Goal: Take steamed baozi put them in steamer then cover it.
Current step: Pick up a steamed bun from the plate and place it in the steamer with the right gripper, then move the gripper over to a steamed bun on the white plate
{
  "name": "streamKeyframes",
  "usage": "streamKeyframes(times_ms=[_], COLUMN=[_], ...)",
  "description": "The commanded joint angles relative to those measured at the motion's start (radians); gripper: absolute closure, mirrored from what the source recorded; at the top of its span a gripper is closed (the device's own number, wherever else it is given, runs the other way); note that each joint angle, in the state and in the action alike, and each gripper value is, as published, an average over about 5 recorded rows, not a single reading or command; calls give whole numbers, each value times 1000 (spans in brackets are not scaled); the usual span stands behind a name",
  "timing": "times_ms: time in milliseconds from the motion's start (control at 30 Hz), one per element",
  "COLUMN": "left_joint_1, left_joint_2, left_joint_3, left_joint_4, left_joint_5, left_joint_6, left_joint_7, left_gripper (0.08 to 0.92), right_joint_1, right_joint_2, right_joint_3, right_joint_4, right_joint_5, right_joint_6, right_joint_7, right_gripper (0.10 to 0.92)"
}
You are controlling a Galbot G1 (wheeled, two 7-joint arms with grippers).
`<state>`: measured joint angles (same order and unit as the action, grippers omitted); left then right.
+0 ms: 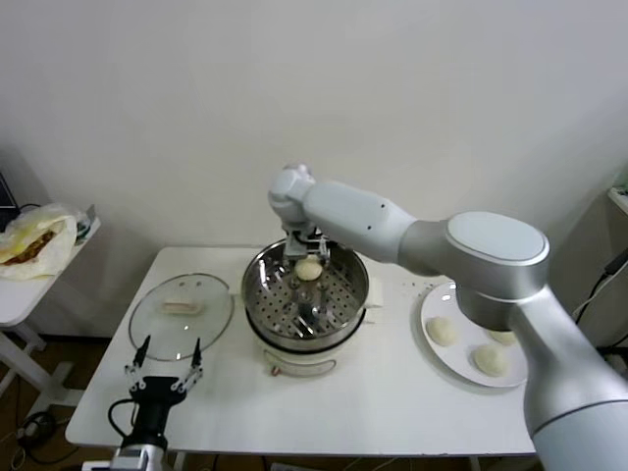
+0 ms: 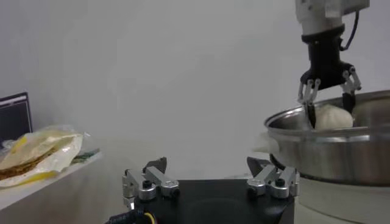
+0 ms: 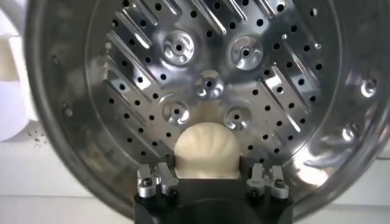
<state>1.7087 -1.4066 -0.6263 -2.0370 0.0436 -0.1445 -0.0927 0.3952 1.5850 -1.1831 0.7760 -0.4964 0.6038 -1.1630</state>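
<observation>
The steamer (image 1: 257,294) stands mid-table, its perforated tray bare but for one baozi. My right gripper (image 1: 308,257) reaches down into its far side, opening around the cream-white baozi (image 1: 308,269). From the left wrist the right gripper (image 2: 328,112) flanks the baozi (image 2: 333,117) just above the steamer's rim (image 2: 341,143). In the right wrist view the baozi (image 3: 206,149) fills the gap of the right gripper (image 3: 206,169) over the steamer's tray (image 3: 286,91). The glass cover (image 1: 157,329) lies flat to the steamer's left. My left gripper (image 1: 165,359) hangs open near the table's front left, empty (image 2: 207,165).
A white plate (image 1: 429,339) at the right holds three more baozi (image 1: 442,331). A small side table at the far left carries a filled plastic bag (image 1: 39,240) (image 2: 36,155), also visible from the left wrist. The white wall stands close behind the table.
</observation>
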Motion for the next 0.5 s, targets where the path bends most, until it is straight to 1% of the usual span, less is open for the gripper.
streamKeyframes(times_ms=[33,100,300,400,500], left_joint_1=[5,7,19,24,26], left_joint_2=[-1,-1,-1,0,1], left_joint_3=[-1,-3,-5,-5,-4], left_joint_4=[0,0,-14,-17,-15], left_joint_5=[5,5,5,6,9], left_joint_6=[1,0,7,8,7], left_joint_7=[1,0,-3,-3,-4], left_gripper=[177,177,177,177,177], right_joint_1=[-42,-37,12,63,138], right_joint_2=[18,8,-64,-134,-222], right_joint_3=[23,31,48,45,29], right_joint_4=[-14,-7,93,170,265], right_joint_5=[-55,-46,-18,41,138], right_joint_6=[5,0,2,-8,-37], right_joint_7=[8,7,-6,-20,-37], right_gripper=[259,221,203,202,203])
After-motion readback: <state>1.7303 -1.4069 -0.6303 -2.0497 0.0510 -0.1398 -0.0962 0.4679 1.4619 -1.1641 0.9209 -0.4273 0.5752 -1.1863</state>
